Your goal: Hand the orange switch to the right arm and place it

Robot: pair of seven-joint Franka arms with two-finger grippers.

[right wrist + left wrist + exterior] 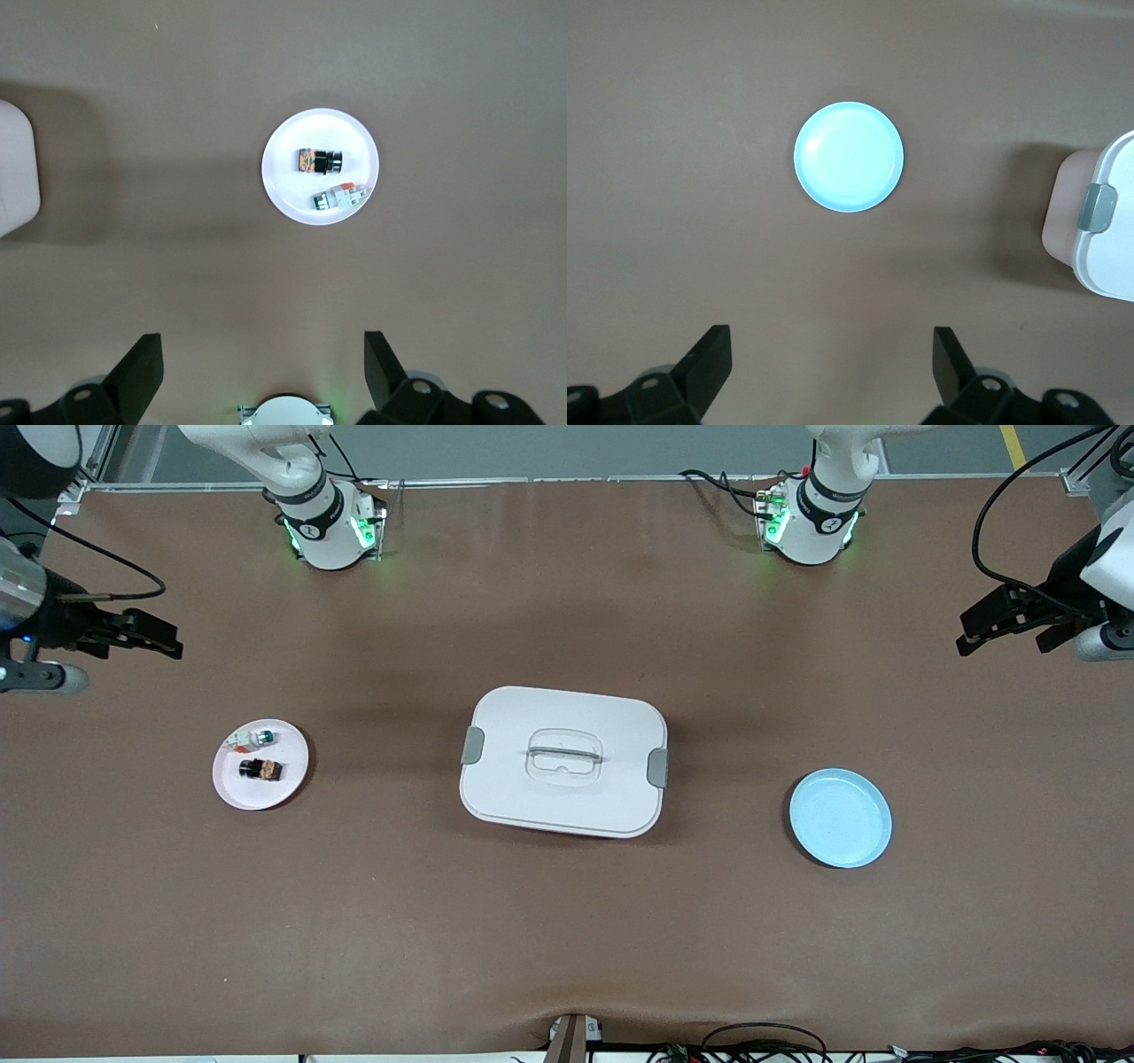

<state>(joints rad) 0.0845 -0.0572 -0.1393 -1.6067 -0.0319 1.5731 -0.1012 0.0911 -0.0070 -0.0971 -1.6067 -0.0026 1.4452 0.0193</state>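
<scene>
While both sets of jaws are standing wide open and empty, nothing is being gripped yet. The left gripper [970,636] is hanging over bare table [567,939] at the left arm's end, showing only its two dark fingertips [709,354] in the left wrist view, with the light blue plate [840,817] below it and apart from it. The right gripper [168,642] is hovering over the right arm's end of the table, its fingertips [146,359] spread in the right wrist view, looking down at the white plate [260,764].

The orange switch [260,769] is lying on its side on that white plate, close beside the small white piece with teal and red bits [252,737], apart from it as far as I can tell, and nearer the front camera than it. A white lidded box with grey latches [563,761] is sitting mid-table between the two plates.

Handling, my read: the switch is looking light, rigid, hard plastic, so likely slick and prone to skidding or tipping on the smooth plate. Best hold is probably across the flat sides of the black boxy body [320,161], not the orange face or any rounded end. For the handover, gripping one end is leaving the rest free for the other jaws. The neighbouring piece is close, so fingers need to drop in clear of it.
</scene>
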